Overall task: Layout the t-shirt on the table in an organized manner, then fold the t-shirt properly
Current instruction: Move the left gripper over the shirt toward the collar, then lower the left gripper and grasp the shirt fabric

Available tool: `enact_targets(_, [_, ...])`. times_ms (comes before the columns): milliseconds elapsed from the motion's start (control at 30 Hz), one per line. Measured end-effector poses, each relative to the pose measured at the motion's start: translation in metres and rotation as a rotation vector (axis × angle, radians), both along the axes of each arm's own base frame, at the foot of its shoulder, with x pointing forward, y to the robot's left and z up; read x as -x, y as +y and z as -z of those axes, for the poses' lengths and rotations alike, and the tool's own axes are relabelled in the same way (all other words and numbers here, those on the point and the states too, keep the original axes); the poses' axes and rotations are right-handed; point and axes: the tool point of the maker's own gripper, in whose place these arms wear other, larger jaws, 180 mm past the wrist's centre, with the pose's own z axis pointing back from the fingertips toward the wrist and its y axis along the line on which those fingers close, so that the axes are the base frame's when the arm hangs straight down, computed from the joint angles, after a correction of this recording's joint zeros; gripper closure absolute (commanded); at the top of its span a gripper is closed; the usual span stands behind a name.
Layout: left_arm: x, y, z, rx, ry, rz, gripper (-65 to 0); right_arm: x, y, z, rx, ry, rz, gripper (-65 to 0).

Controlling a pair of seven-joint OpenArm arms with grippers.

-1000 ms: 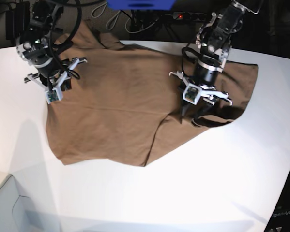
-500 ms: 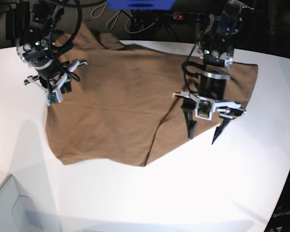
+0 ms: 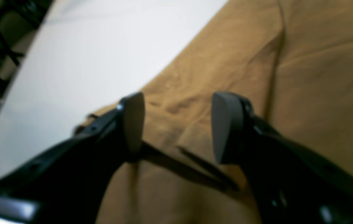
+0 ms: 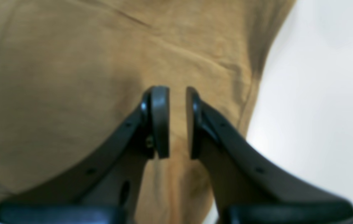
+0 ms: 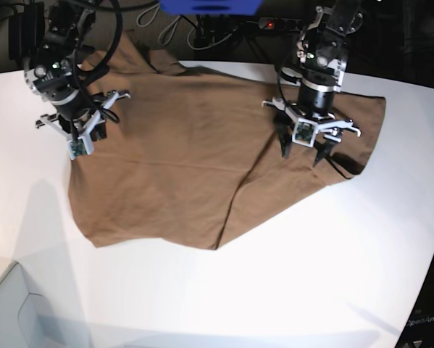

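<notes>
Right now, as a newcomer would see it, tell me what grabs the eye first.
The t-shirt dominates: a tan-brown sheet spread across the back half of the white table, its near edge creased and uneven. Over its two ends hang the black arms: the left gripper with jaws spread above the base view's right edge, the right gripper with jaws nearly closed, holding nothing.

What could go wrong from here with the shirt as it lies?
The t-shirt has a diagonal fold near the open left gripper; a pinch there may catch two layers. The far sleeve hangs over the table edge and could drag the cloth. The right gripper, nearly shut, holds nothing, so pulling now smooths nothing.
</notes>
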Motion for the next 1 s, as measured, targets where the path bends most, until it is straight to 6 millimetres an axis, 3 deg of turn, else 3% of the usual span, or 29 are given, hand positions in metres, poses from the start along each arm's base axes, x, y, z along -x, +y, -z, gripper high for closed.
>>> enact_targets(167, [-0.002, 0.002, 0.001, 0.112, 0.024, -0.043, -33.5, 0.0, -0.001, 0.0, 0.001, 0.001, 0.001, -8.1])
enact_targets(400, [0.007, 0.005, 0.022, 0.171, 0.15, -0.095, -33.5, 0.0, -0.001, 0.0, 0.002, 0.001, 0.001, -8.1])
enact_targets(633, [0.007, 0.005, 0.022, 0.181, 0.152, -0.098, -33.1, 0.0, -0.001, 0.0, 0.003, 0.001, 0.002, -8.1])
enact_targets(700, [0.008, 0.005, 0.023, 0.18, 0.153, -0.098, -28.8, 0.0, -0.001, 0.0, 0.003, 0.001, 0.001, -8.1])
enact_targets(900, [0.008, 0.005, 0.023, 0.181, 0.154, -0.098, -4.2, 0.0, -0.001, 0.0, 0.003, 0.002, 0.001, -8.1])
enact_targets(1000, [0.009, 0.006, 0.028, 0.177, 0.167, -0.102, -3.2, 0.001, -0.001, 0.001, 0.003, 0.004, 0.001, -8.1])
